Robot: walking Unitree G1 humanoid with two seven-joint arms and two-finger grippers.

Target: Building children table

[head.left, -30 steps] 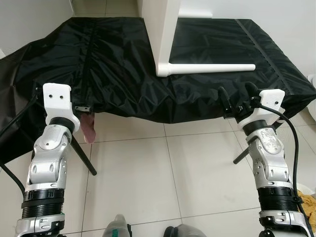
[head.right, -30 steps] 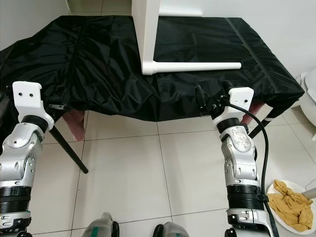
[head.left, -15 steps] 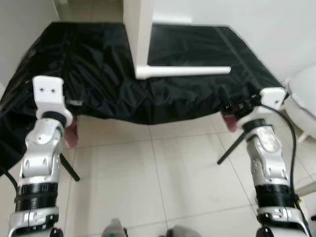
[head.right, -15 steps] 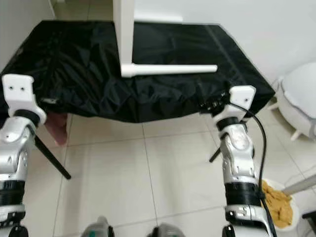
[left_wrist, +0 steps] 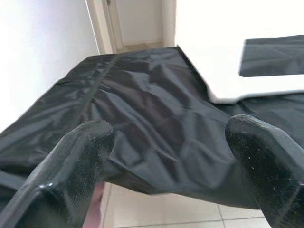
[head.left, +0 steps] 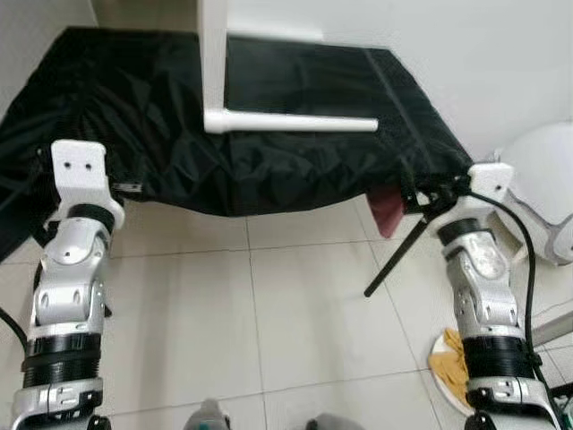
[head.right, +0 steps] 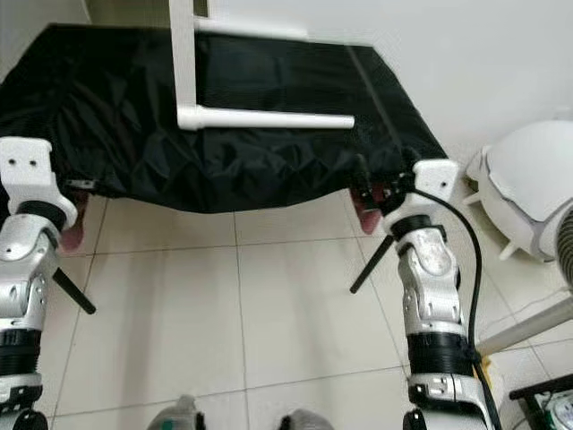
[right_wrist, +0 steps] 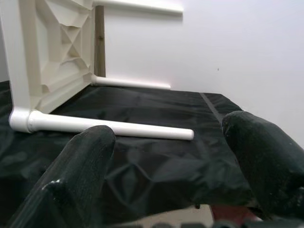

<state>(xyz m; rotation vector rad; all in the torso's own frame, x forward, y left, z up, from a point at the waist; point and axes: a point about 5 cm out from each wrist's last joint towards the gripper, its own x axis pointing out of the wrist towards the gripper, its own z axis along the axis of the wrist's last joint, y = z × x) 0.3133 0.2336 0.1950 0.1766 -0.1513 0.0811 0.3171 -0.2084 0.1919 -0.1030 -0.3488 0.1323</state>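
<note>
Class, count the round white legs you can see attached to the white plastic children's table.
2. One round white leg lies across the black fabric sheet at the white plastic table's near corner; another juts from its upper corner. Others may be hidden.

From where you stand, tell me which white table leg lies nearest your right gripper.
The lower leg, lying on the black cloth straight ahead of the right gripper; the others project higher and farther back.

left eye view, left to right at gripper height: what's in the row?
left gripper → black cloth hanging edge → red object under the cloth → right gripper → white round appliance
</note>
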